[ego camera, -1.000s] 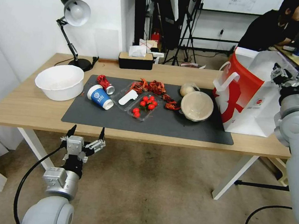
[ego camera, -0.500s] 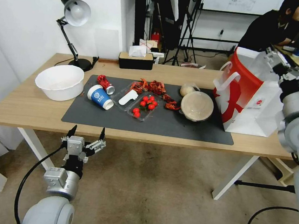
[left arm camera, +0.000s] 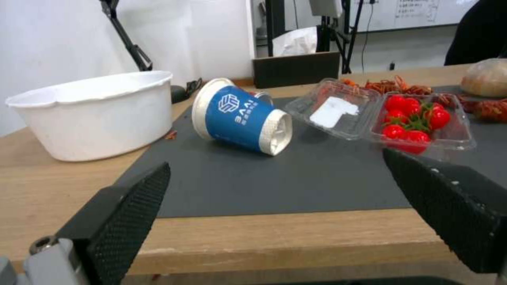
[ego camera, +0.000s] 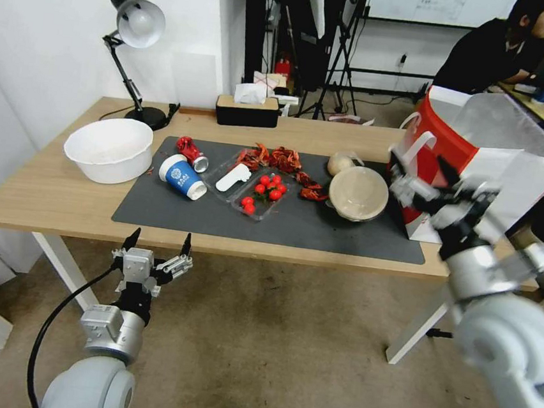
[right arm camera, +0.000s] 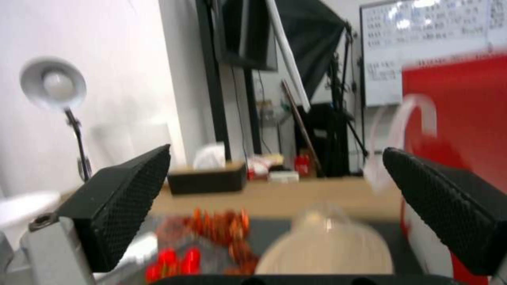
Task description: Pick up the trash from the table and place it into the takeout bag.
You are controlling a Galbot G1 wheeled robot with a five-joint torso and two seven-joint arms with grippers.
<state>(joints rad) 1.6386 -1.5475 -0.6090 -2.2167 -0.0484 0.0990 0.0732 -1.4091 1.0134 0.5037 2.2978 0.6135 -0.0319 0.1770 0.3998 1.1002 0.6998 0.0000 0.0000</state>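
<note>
On the table (ego camera: pixel 42 195) trash lies on a dark mat (ego camera: pixel 175 211): a blue paper cup (ego camera: pixel 183 177) (left arm camera: pixel 240 116) on its side, a crushed red can (ego camera: pixel 191 152), a beige paper bowl (ego camera: pixel 358 192) (right arm camera: pixel 327 249) and a beige wad (ego camera: pixel 340 164). The takeout bag (ego camera: pixel 483 147) (right arm camera: pixel 459 118), white and red, stands open at the table's right end. My right gripper (ego camera: pixel 425 180) (right arm camera: pixel 275 152) hangs open and empty in front of the bag, just right of the bowl. Below the table's front edge, my left gripper (ego camera: pixel 158 241) (left arm camera: pixel 275 162) is open and faces the blue cup.
A large white basin (ego camera: pixel 108 148) sits at the table's left. Clear trays with tomatoes (ego camera: pixel 263 193) and red shells (ego camera: pixel 276 157) lie mid-mat. A desk lamp (ego camera: pixel 135 24) and a black tissue box (ego camera: pixel 247 108) stand along the back edge.
My right arm has swung down from high beside the bag's far right to the bag's front, close to the bowl. The left arm has not moved.
</note>
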